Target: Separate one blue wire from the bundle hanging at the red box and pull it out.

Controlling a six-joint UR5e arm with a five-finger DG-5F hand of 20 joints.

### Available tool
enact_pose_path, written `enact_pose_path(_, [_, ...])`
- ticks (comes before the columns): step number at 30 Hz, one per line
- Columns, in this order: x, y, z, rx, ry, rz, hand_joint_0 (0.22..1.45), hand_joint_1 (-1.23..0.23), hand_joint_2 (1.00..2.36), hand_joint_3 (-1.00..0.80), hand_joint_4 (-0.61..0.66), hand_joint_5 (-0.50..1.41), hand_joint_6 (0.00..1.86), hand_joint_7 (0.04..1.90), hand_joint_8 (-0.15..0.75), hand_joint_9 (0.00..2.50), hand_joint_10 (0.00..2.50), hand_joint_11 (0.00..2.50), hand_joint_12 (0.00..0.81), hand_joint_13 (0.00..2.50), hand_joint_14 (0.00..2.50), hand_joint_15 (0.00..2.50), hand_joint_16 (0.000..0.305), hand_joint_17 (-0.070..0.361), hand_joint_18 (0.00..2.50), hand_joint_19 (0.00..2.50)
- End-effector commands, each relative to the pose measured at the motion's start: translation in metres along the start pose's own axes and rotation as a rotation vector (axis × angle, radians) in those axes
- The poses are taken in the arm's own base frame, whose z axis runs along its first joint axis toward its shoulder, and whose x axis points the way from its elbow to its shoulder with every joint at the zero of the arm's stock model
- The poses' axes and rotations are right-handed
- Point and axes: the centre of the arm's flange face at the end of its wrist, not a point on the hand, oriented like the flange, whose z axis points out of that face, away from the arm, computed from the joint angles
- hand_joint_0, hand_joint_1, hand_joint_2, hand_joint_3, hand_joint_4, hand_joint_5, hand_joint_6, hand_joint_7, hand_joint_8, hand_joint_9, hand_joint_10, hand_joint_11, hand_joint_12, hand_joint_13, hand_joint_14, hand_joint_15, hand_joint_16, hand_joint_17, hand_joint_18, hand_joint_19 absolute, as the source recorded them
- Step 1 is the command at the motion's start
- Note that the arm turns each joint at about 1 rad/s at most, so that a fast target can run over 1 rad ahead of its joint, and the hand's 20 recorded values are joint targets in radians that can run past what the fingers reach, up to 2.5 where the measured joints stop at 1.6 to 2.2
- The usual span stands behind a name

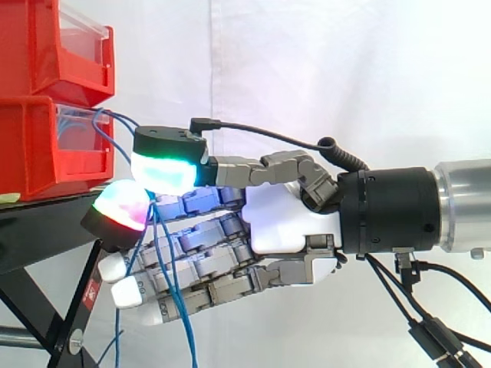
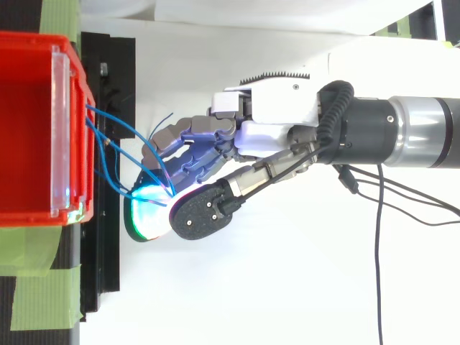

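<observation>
My hand (image 1: 276,222) sits beside the red box (image 1: 46,146). Its thumb and a finger seem to pinch one blue wire (image 2: 113,147) (the rest hang down), so I'd pull away from the box.

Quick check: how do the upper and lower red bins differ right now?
The lower red bin has blue wires hanging out; the upper red bin shows none. The lower one sits on the black stand, the upper one stacked on it. Both are red with clear fronts.
</observation>
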Motion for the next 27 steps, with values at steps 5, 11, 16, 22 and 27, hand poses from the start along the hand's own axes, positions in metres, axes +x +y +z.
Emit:
enact_pose_path(5, [0.0000,0.0002,0.0001,0.000,0.000,0.003,0.62,-0.56,1.02,-0.25,0.21,-0.17,0.75,1.10,0.279,0.49,0.01,0.58,0.379,0.40,0.01,0.30,0.048,0.108,0.25,0.43])
enact_pose_path(11, [0.0000,0.0002,0.0001,0.000,0.000,0.003,0.62,-0.56,1.02,-0.23,0.17,-0.17,0.74,1.13,0.269,0.51,0.01,0.64,0.365,0.36,0.01,0.32,0.049,0.110,0.20,0.44])
enact_pose_path(16, [-0.0002,-0.0006,-0.0005,0.003,0.000,0.003,0.61,-0.56,1.02,-0.22,0.15,-0.16,0.74,1.12,0.246,0.52,0.02,0.63,0.359,0.26,0.01,0.28,0.051,0.115,0.06,0.38])
enact_pose_path(22, [0.0000,0.0002,0.0001,0.000,0.000,0.003,0.62,-0.56,1.02,-0.24,0.18,-0.16,0.74,1.14,0.254,0.57,0.01,0.67,0.393,0.76,0.02,0.72,0.052,0.117,0.42,0.63])
enact_pose_path(27, [0.0000,0.0002,0.0001,0.000,0.000,0.003,0.63,-0.56,1.02,-0.25,0.21,-0.17,0.74,1.13,0.270,0.60,0.02,0.68,0.376,0.90,0.03,0.98,0.052,0.118,0.45,0.63])
